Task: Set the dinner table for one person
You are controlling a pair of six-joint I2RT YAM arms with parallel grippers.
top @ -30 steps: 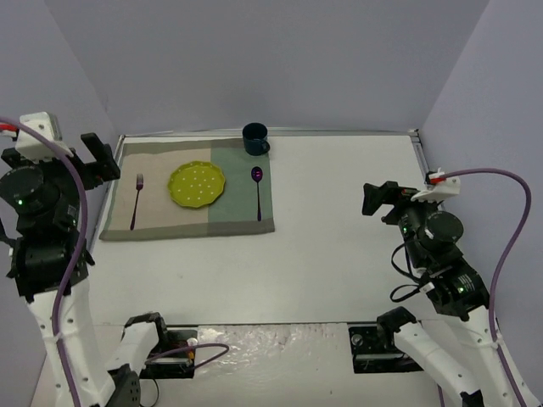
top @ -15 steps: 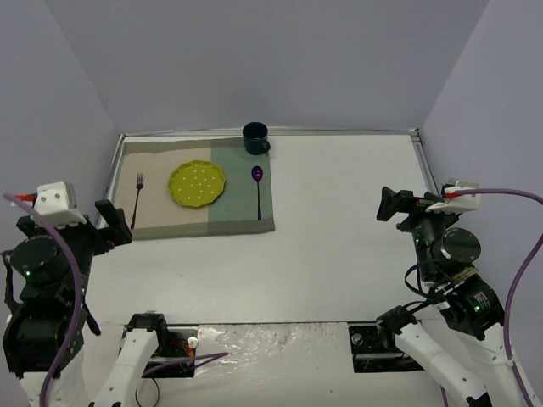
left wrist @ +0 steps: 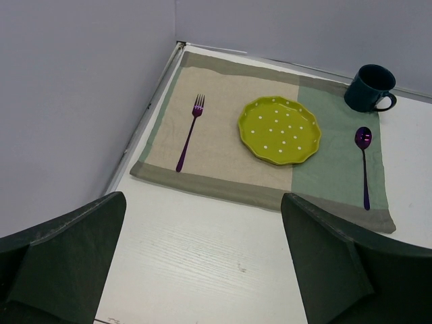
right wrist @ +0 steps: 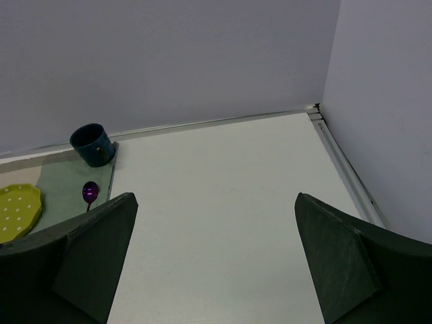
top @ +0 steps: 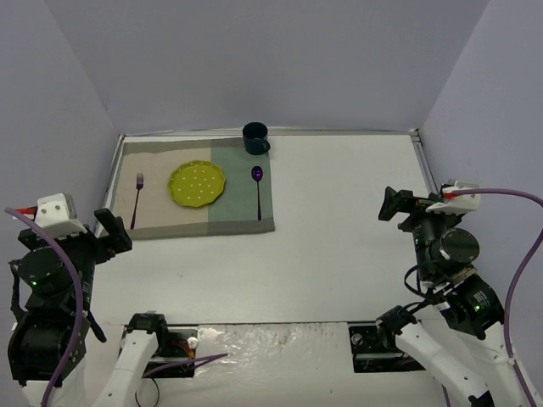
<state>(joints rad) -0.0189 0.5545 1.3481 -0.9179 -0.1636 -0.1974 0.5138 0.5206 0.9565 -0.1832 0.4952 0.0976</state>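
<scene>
Plain pale walls close the white table (top: 339, 254) on three sides. This table lies under both hands and stretches away in front of them, and it carries everything.

The left hand (top: 113, 231) hangs above the table with its two fingers spread wide and nothing between them. Just ahead of it lies a two-tone placemat (top: 242, 216). On this cloth a purple fork (left wrist: 189, 133) lies forward and to the left of the hand, a yellow-green dotted plate (left wrist: 279, 129) straight ahead, and a purple spoon (left wrist: 364, 162) forward and to the right. A dark blue mug (left wrist: 368, 88) stands beyond the spoon, at the far corner of the cloth.

The right hand (top: 390, 204) is also released and empty. The setting is well apart from it, forward and to its left.

In my judgement the place for one person is already laid and the task is at its end. The next move calls for no grasp, only for bringing both arms to rest without reaching over the setting.
</scene>
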